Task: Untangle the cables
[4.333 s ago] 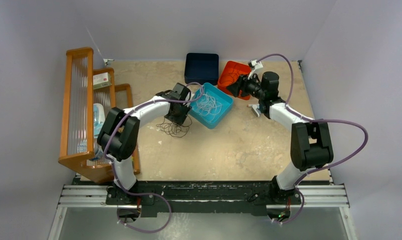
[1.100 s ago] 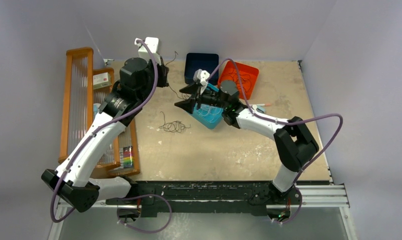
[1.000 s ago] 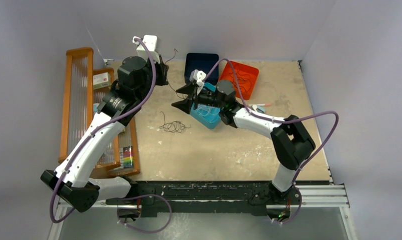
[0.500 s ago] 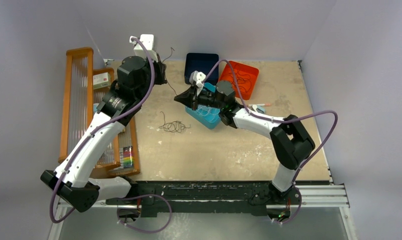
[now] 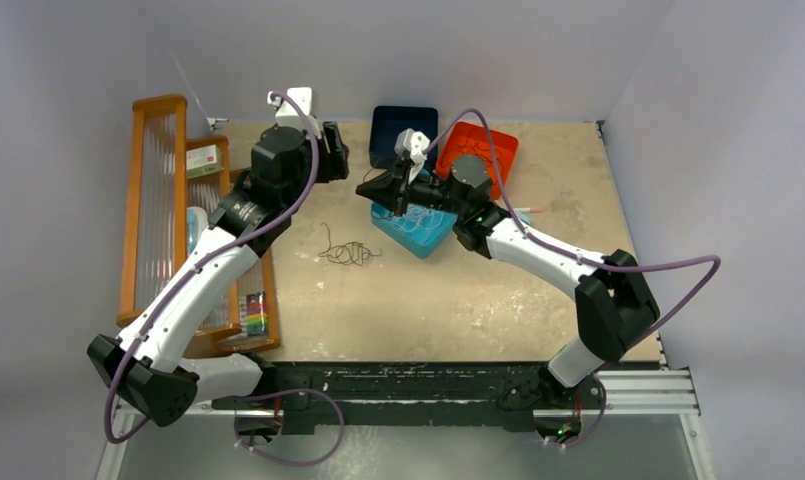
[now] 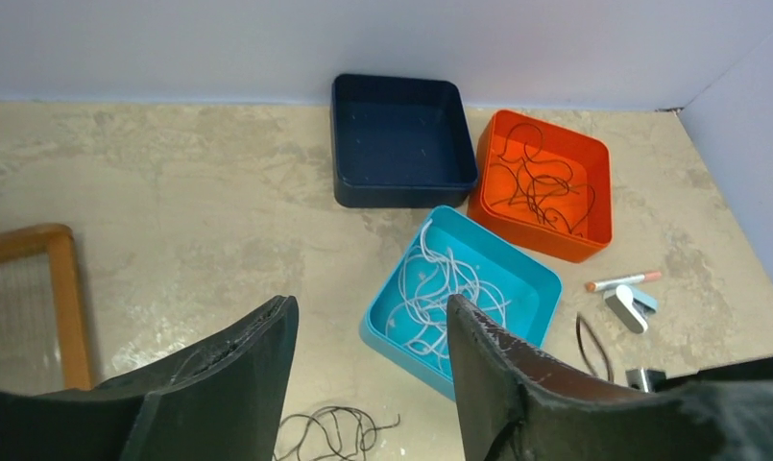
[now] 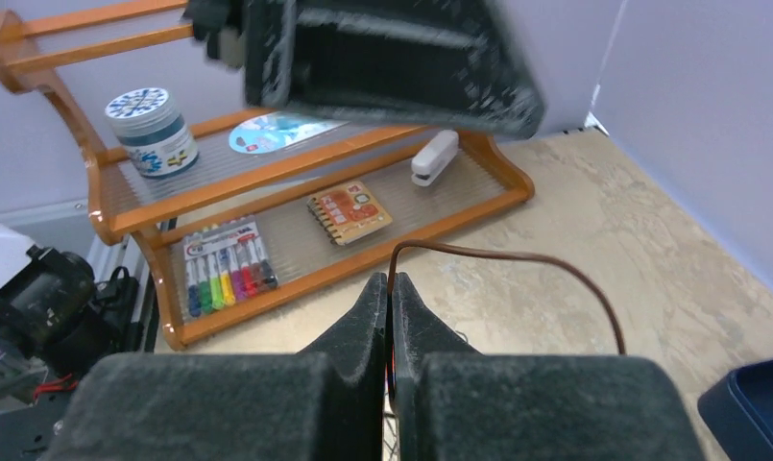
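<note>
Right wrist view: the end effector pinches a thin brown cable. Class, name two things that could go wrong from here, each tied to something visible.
1. The right end effector pinches the brown cable at its very tips; so thin a strand could slip free.
2. The left end effector, open, hangs close to the right one; they might collide.

- Desk (image 6: pixel 171 182): matt, mottled beige, stone-like.
- Navy tray (image 6: pixel 401 134), orange tray (image 6: pixel 526 235), teal tray (image 6: pixel 401 351): smooth plastic, faint sheen.
- Rack (image 7: pixel 459 226): varnished wood, ribbed clear shelves.
- Right end effector (image 7: pixel 390 288): matt black, grainy pads (image 7: pixel 358 331).
- Brown cable (image 7: pixel 517 256): smooth sheath.
</note>
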Robot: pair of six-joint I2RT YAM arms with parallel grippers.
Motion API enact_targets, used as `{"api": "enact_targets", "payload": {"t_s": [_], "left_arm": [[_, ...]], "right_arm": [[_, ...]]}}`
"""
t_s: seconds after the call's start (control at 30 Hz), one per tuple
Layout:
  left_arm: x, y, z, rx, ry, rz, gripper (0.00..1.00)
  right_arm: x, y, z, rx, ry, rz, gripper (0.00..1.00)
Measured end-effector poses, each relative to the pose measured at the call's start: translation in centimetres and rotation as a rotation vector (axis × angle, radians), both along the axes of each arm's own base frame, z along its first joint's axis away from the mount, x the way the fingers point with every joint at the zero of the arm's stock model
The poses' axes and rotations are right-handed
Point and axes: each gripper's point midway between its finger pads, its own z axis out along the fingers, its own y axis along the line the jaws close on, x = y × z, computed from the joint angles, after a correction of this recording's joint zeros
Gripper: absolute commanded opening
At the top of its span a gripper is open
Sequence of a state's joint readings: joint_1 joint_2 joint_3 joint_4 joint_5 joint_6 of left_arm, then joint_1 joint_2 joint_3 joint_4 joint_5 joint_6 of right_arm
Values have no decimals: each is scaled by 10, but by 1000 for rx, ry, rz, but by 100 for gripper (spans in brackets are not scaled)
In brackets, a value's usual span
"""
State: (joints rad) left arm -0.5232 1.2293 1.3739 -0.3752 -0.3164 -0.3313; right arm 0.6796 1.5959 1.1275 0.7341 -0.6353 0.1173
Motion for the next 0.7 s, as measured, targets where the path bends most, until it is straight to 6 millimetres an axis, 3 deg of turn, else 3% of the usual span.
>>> {"api": "enact_targets", "payload": {"t_s": [0.13,0.3,0.53,0.7], "left_arm": [[2,-2,-23,-15,39,-9,61],[2,-2,-62,-18,104,-1,61],[-3,0,-115,-8,207,18,61],[-2,2,-145,5,260,43,61]], "right_arm": [[14,-8,-1,-21,51,-51,0],[40,-32,-12,-60,135,-152,0],[78,-89,-16,-85,214,-345,0],[99,-116,-11,-105,231,-458,0]]}}
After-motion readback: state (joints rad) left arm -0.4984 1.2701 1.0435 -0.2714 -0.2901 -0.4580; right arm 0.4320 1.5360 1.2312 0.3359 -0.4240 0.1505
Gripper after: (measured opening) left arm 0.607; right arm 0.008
